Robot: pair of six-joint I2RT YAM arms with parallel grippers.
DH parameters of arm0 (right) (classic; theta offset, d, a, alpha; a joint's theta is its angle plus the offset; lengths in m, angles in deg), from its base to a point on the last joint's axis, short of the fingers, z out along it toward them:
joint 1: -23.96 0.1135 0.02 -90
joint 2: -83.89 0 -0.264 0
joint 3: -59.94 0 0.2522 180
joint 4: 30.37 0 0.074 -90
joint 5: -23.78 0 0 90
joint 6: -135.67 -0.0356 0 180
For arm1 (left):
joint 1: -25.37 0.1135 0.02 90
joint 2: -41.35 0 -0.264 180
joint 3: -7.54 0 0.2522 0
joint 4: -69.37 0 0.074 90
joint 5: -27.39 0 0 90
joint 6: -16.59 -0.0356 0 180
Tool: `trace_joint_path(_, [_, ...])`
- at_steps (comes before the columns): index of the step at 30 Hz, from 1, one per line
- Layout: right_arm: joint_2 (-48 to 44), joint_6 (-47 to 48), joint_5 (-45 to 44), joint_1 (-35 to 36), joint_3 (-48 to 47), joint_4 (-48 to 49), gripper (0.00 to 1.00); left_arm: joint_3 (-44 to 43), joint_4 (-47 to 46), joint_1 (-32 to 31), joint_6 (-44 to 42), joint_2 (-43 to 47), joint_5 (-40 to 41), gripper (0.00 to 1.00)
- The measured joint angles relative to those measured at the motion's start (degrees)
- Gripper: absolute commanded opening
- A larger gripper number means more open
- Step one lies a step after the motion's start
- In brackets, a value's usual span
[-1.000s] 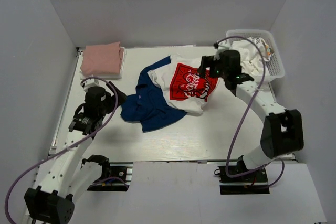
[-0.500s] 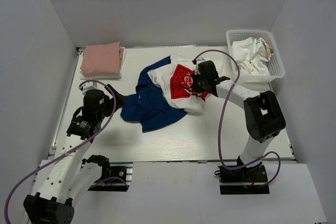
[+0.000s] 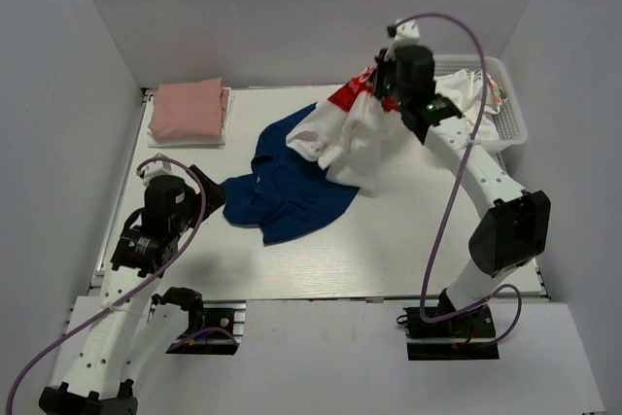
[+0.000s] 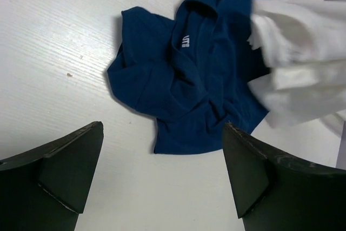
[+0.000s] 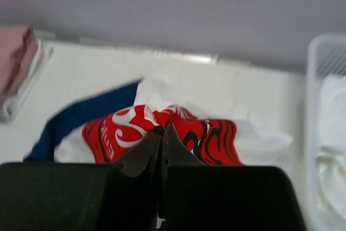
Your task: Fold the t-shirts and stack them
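Right gripper (image 5: 162,128) clenched on the red print of the white tee (image 3: 350,133), raised at far right of centre, hem draping onto the navy tee (image 3: 282,191) crumpled mid-table. Left gripper (image 4: 162,155), jaws released, hovers near left. Pink tee (image 3: 188,109) folded, far left; basket (image 3: 512,123), far right.
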Motion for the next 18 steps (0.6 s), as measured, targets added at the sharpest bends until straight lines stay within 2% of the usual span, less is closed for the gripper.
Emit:
trace_joint_path(5, [3.5, 2.2, -3.0, -4.9, -20.1, -2.7, 0.00, -0.5, 1.4, 0.0, 0.0, -3.5, -0.2, 1.00])
trace_joint_path(10, [10.9, 6.9, -7.9, -11.1, -40.8, -3.3, 0.00, -0.5, 0.0, 0.0, -0.5, -7.2, -0.9, 1.00])
trace_joint_path(18, [14.7, 14.2, -17.7, -21.0, -42.7, 7.4, 0.00, -2.2, -3.4, 0.0, -1.7, -13.7, -2.2, 1.00])
